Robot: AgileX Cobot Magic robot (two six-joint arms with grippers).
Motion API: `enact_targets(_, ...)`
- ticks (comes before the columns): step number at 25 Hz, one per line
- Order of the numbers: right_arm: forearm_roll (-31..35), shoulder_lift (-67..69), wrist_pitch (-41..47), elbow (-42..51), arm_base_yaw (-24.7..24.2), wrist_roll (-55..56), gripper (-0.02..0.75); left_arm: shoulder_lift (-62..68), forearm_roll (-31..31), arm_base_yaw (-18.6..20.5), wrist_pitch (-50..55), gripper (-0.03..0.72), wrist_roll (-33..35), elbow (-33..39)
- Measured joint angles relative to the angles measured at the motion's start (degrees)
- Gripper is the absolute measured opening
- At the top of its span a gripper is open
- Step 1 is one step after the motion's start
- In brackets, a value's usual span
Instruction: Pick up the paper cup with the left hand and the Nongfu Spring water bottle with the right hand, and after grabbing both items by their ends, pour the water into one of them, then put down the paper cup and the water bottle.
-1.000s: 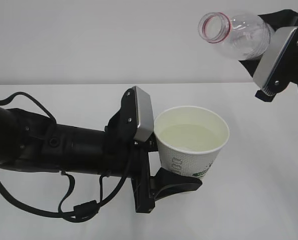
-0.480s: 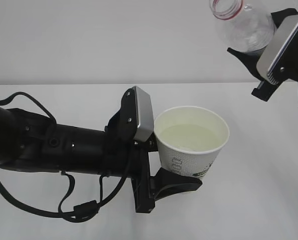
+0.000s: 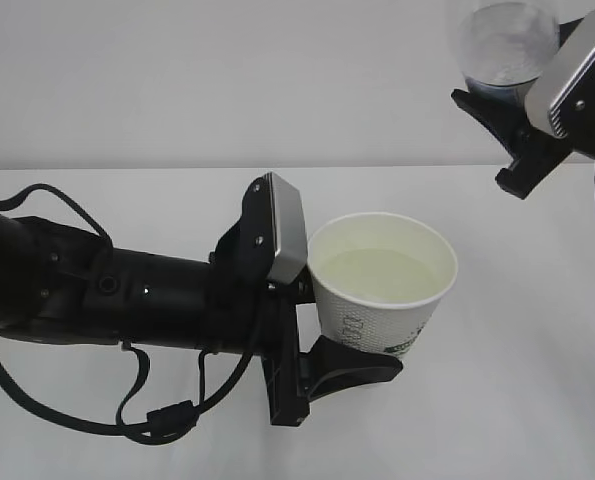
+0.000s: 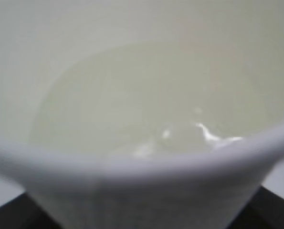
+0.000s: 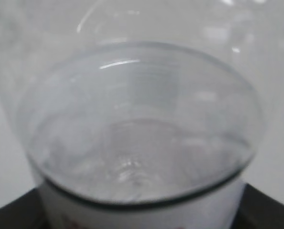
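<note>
1. Holding the paper cup point(image 3: 382, 285) by its lower wall, the left pincer point(image 3: 322, 335) pinches it from the cup's left side, one finger behind and one curved finger under the front; the cup stands upright, mouth up, its long axis vertical.
2. Water point(image 3: 382, 272) fills much of the cup, and the left wrist view shows the same pale liquid below the rolled rim.
3. Up and to the right of the cup, well apart from it, the right pincer point(image 3: 512, 95) pinches the Nongfu Spring water bottle point(image 3: 502, 45) around its lower body.
4. The bottle's side wall looks toward the right wrist camera; its neck runs out of the exterior view's top edge, so its long axis seems near upright, though the mouth cannot be seen.
5. The bench point(image 3: 537, 400) lies below the cup and far below the bottle.
6. Judged from this, pouring looks finished and the set-down is next: each thing must go straight down along its own upright axis, the left arm having the shorter way to the bench.
</note>
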Motion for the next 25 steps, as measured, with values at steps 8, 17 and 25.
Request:
enact_targets(8,0.0,0.0,0.0,0.0,0.0,6.6,0.465,0.0,0.0,0.0,0.7,0.534,0.0,0.0)
enact_targets(17,0.0,0.0,-0.1,0.0,0.0,12.7,0.465,0.0,0.0,0.0,0.4,0.534,0.0,0.0)
enact_targets(25,0.0,0.0,-0.1,0.0,0.0,20.5,0.465,0.0,0.1,0.0,0.2,0.534,0.0,0.0)
